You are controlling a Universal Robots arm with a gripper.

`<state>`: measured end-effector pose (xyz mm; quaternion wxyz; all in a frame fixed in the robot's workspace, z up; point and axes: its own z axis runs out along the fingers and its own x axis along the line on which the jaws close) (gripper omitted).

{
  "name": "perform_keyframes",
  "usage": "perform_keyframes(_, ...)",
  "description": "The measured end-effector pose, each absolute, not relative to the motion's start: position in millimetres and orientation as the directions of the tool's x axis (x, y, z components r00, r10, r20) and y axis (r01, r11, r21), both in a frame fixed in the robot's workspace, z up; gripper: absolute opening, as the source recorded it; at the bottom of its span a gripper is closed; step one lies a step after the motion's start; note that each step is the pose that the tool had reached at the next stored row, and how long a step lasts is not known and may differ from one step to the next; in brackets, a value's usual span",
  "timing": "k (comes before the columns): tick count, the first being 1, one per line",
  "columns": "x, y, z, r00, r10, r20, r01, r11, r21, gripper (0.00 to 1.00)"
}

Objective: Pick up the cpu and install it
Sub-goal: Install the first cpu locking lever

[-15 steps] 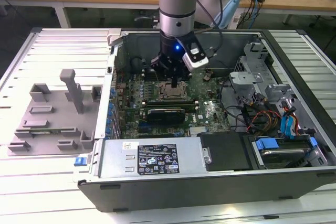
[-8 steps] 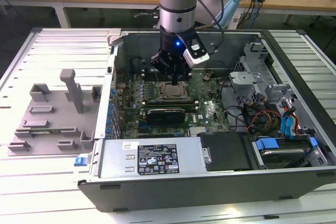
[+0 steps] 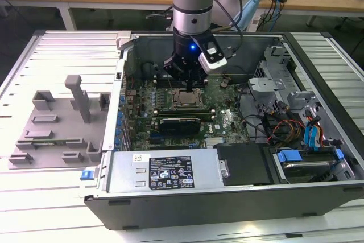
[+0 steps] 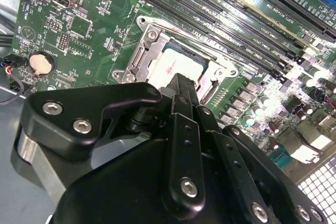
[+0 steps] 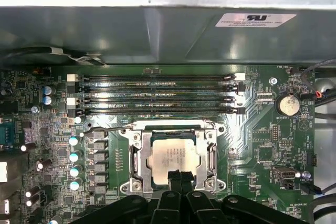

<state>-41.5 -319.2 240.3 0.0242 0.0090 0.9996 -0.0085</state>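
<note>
The cpu (image 3: pixel 186 98) is a silvery square chip lying flat in the metal socket frame (image 5: pixel 135 153) on the green motherboard, inside the open computer case. In both wrist views the cpu (image 5: pixel 173 153) (image 4: pixel 176 61) sits level within the frame. My gripper (image 3: pixel 189 83) hangs straight above it, a little over the board. Its black fingertips (image 5: pixel 178 178) are pressed together over the chip's near edge, with nothing between them. In the second wrist view my gripper (image 4: pixel 181 85) covers part of the chip.
Several memory slots (image 5: pixel 157 93) run beside the socket, and a coin battery (image 5: pixel 288 104) sits off to one side. The case wall (image 3: pixel 122 78), a labelled metal box (image 3: pixel 165 169) and a drive cage with cables (image 3: pixel 301 140) ring the board. A grey fixture (image 3: pixel 57 123) lies outside the case on the exterior view's left.
</note>
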Motion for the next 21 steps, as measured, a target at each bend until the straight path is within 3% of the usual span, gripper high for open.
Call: perform_keyframes(21,-64,-319,256,-0.998,0.018,-0.06,0.019,1.0,-0.017,0.11)
